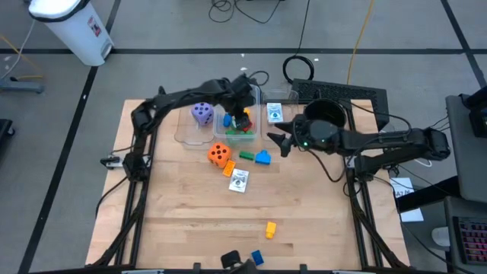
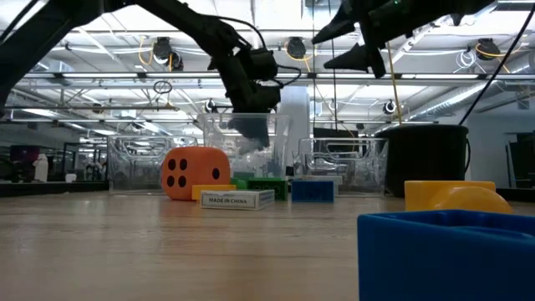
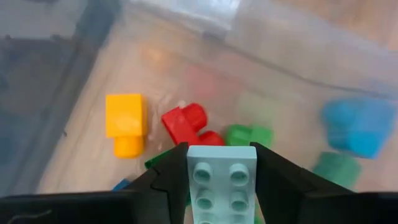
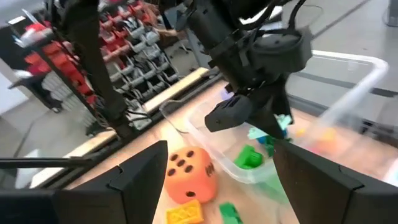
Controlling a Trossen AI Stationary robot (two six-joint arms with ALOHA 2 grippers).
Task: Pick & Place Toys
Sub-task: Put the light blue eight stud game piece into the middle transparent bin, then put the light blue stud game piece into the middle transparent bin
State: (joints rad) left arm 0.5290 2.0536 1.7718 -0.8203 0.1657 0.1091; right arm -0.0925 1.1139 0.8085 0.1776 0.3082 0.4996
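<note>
Our left gripper (image 3: 221, 186) is closed on a pale teal block (image 3: 221, 180), which sits lengthwise between the fingers, and it hangs right over the clear tub (image 1: 255, 97). The red, yellow and green blocks already in the tub lie directly below it. Our right gripper (image 1: 280, 141) waits open beside the tub, holding nothing; we judge the drop falls to the left arm alone.

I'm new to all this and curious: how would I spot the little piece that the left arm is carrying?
Find the clear plastic tub at the far side of the wooden table. The left gripper hangs over its middle compartment, its fingers shut on a pale teal studded plastic block. The red, green and yellow blocks lie loose in the tub below; this one is in the air.
</note>
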